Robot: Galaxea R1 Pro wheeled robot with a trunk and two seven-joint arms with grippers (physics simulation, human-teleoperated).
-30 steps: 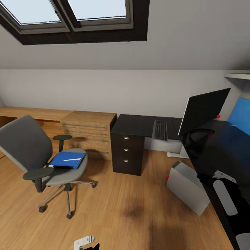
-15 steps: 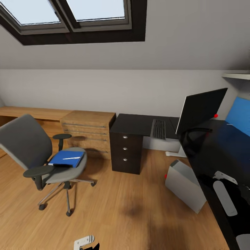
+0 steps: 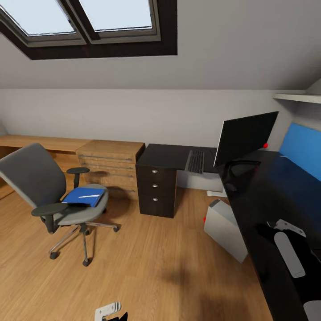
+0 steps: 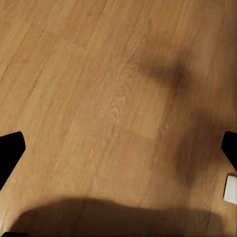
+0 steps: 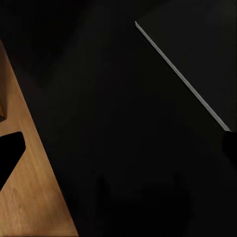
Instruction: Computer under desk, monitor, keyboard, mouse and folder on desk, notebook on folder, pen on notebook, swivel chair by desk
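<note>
The grey swivel chair [image 3: 42, 185] stands on the wooden floor at the left, away from the desk. On its seat lies the blue folder [image 3: 84, 196] with the white pen [image 3: 92, 195] on top. The black desk [image 3: 166, 156] runs along the back wall and down the right side. The monitor [image 3: 246, 137] and the keyboard [image 3: 195, 161] rest on it. The grey computer [image 3: 225, 230] sits on the floor beside the desk. I cannot make out the notebook or the mouse. My left gripper [image 4: 118, 153] hangs open over the floor. My right gripper [image 5: 118, 148] is open over the desk top.
A light wooden drawer cabinet [image 3: 110, 166] and a low wooden bench [image 3: 40, 143] line the back wall at the left. The dark drawer unit [image 3: 156, 191] stands under the desk. A blue panel [image 3: 304, 150] and a shelf [image 3: 296, 97] are at the right. My right arm [image 3: 289, 252] lies over the desk.
The whole picture has slid left and things look a little smaller, so the camera has moved. Chair, folder, monitor and computer keep their places relative to each other.
</note>
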